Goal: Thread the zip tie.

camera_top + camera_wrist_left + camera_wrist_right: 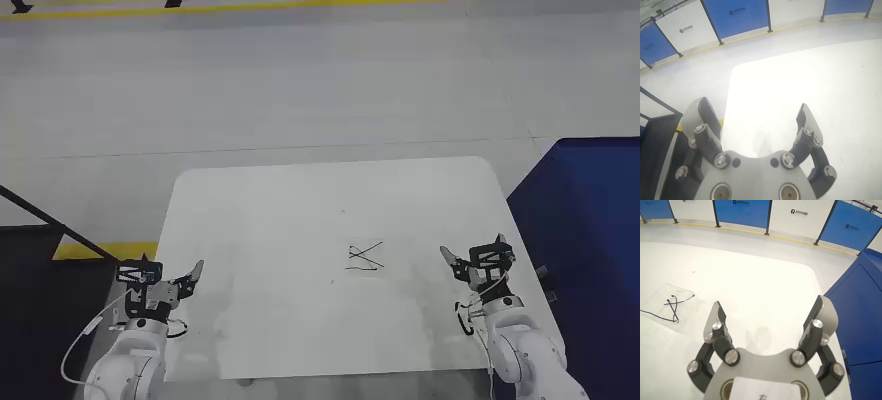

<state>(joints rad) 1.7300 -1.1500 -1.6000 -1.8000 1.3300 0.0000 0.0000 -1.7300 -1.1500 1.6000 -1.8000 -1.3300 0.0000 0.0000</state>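
Two grippers rest over the near edge of the white table (300,210), one at each near corner, and both hold nothing. The left gripper (172,276) is at the near left corner; in its own wrist view, the left gripper (753,105) has its two fingers spread wide, with only bare table (791,79) between the dark pads (709,115). The right gripper (474,256) is at the near right corner, just beside a blue cabinet (590,230). In the right wrist view, this gripper (768,301) also has its fingers spread wide, and its ribbed pads (814,311) touch nothing.

The zip ties (365,257) lie on the table between the two arms, somewhat closer to the right one and well apart from both grippers. They are thin and black and they cross each other loosely. In the right wrist view the zip ties (671,303) lie flat on a clear plastic sheet (687,317), and one of them reaches past the edge of the sheet onto the table (753,275). I count about three small heads, but I cannot tell the number for sure. The blue cabinet (857,313) stands against the right side of the table.
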